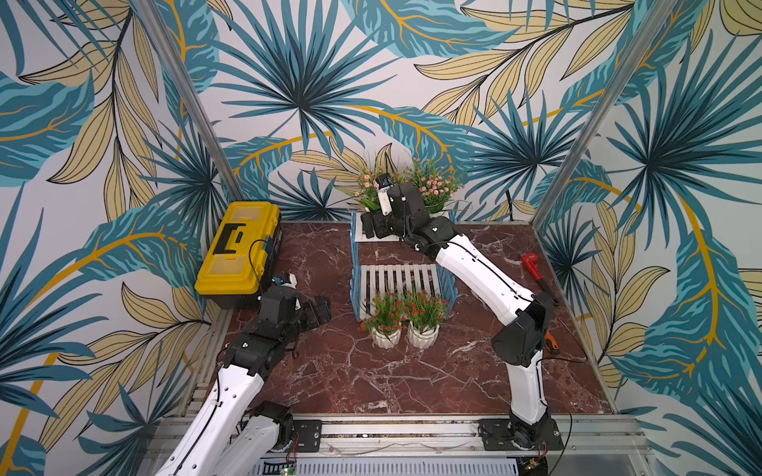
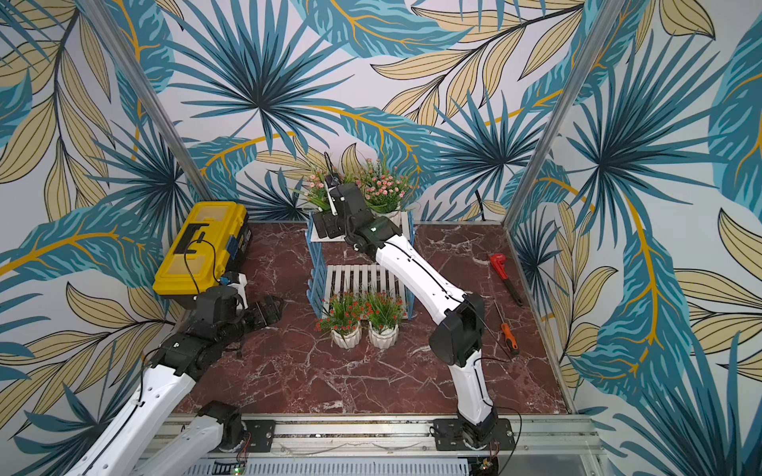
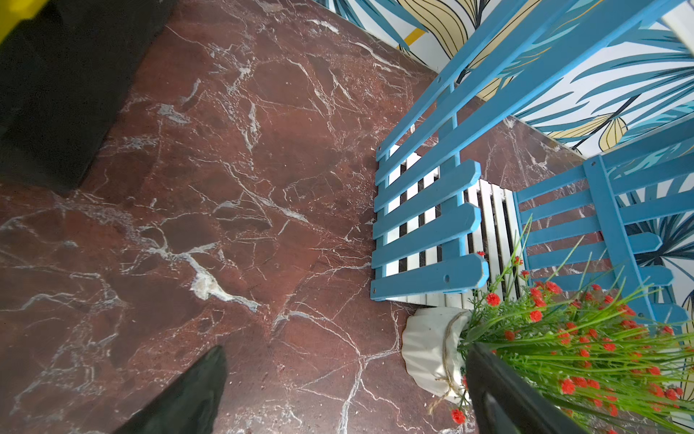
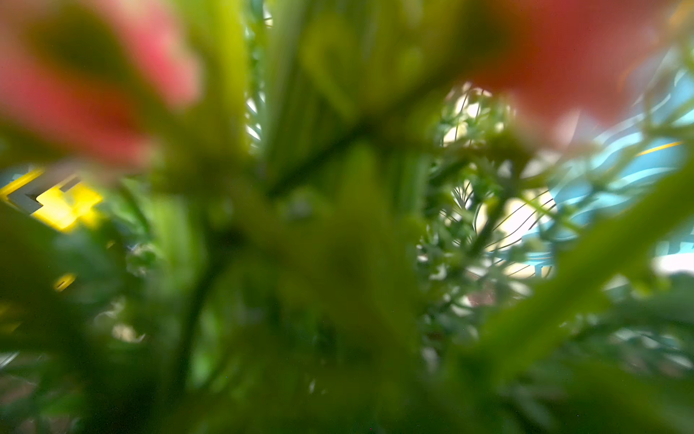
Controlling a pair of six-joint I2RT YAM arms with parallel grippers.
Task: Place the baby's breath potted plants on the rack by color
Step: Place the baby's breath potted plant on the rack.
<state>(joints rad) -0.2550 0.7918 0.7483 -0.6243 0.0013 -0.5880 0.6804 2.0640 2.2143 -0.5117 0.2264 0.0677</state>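
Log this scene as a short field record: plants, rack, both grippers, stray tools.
rack: two tiers; no pot on the lower tier
pink plants: two, on the upper tier
red plants: two, upright on the table in front of the lower tier
left gripper: open, empty, over the table near a red plant
right gripper: at the upper tier by a pink plant; grip unclear
tools: yellow toolbox, red pipe wrench, orange-handled screwdriver

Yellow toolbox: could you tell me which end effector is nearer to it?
Left. The left end effector is just beside the yellow toolbox; the right end effector is at the rack's upper tier.
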